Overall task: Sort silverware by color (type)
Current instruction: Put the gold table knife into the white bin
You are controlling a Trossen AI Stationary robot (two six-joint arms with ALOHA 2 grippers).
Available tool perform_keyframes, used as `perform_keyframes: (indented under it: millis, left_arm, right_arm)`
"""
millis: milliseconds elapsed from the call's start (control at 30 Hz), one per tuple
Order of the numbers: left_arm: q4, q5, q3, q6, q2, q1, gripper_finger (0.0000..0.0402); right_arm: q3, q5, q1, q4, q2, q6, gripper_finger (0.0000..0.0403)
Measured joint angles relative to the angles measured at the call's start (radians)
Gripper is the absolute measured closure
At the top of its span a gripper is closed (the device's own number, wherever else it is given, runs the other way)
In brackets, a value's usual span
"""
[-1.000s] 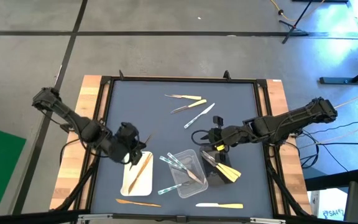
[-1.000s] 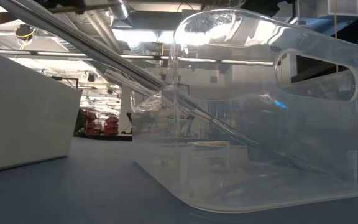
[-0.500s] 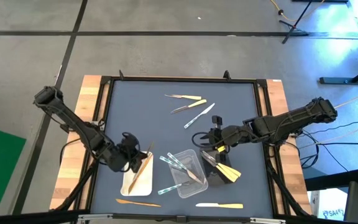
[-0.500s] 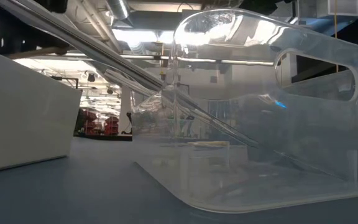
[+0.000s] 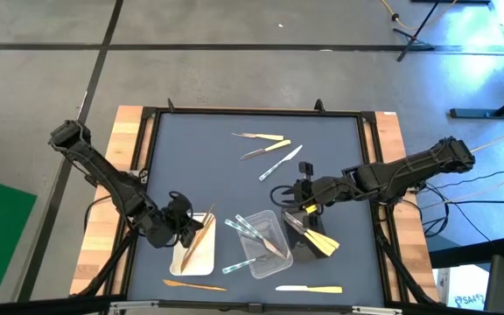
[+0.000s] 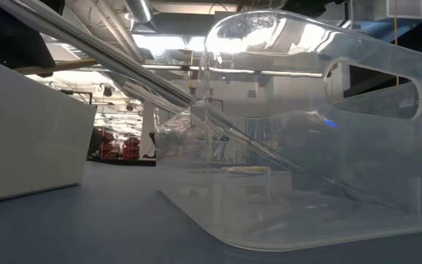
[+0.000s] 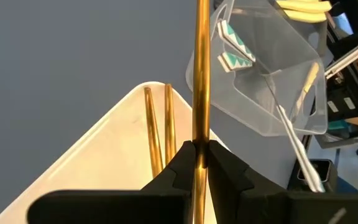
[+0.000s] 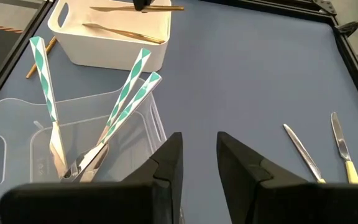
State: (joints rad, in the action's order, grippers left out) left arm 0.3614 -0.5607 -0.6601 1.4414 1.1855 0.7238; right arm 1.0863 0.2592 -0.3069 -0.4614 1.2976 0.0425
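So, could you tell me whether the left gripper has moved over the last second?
Yes. In the high view the left gripper has come down toward the table's front, over the white tray.

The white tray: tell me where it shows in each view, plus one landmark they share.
High view: white tray at the table's front left, beside the left hand.
Low view: its white wall fills the left side.
Left wrist view: its pale floor lies under the hand's shiny gold metal utensil.
Right wrist view: at top.
Shared landmark: the clear tray next to it.
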Motion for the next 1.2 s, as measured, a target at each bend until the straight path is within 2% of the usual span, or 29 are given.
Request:
perform_keyframes:
  millis: [167,500,1000,1200]
  left_arm:
    - [-0.004,0.005,0.0,0.02,0.051,0.0,0.0381]
    - [-0.014,0.084,0.0,0.027,0.137,0.0,0.0381]
    - [-0.012,0.115,0.0,0.025,0.151,-0.001,0.038]
    - [-0.012,0.131,0.0,0.026,0.151,-0.002,0.0348]
  right_arm:
    - [0.0,0.0,0.0,-0.001,0.0,0.001,0.0317]
    - [0.0,0.0,0.0,-0.001,0.0,0.002,0.0317]
    - [0.0,-0.001,0.0,-0.001,0.0,0.002,0.0317]
    - [0.0,-0.001,0.0,-0.001,0.0,0.002,0.0317]
